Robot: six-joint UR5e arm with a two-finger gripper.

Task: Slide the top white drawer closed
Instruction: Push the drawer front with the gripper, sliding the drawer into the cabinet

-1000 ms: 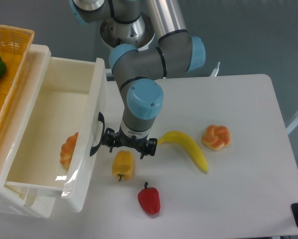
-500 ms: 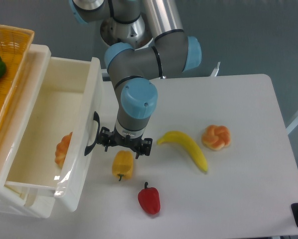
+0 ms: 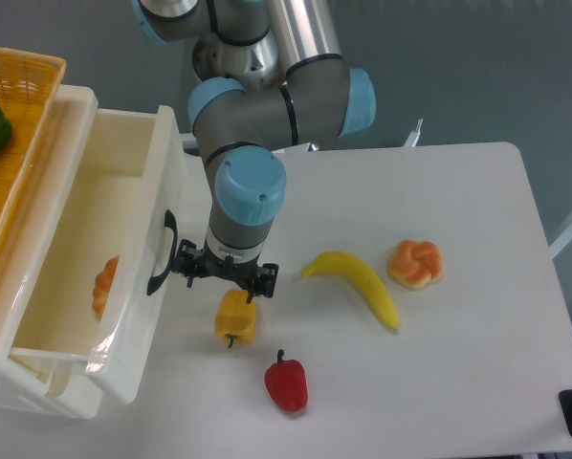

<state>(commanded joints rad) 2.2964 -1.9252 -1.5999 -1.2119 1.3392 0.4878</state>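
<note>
My gripper [image 3: 223, 274] jaws spread wide, holding nothing — left side touching black handle [image 3: 160, 252] on top white drawer [image 3: 133, 316]. Drawer partly open at table [image 3: 477, 382] left edge — yellow pepper [image 3: 235, 318] just below gripper.

No readable text, labels, brands, numbers or signs showing anywhere in frame.
</note>
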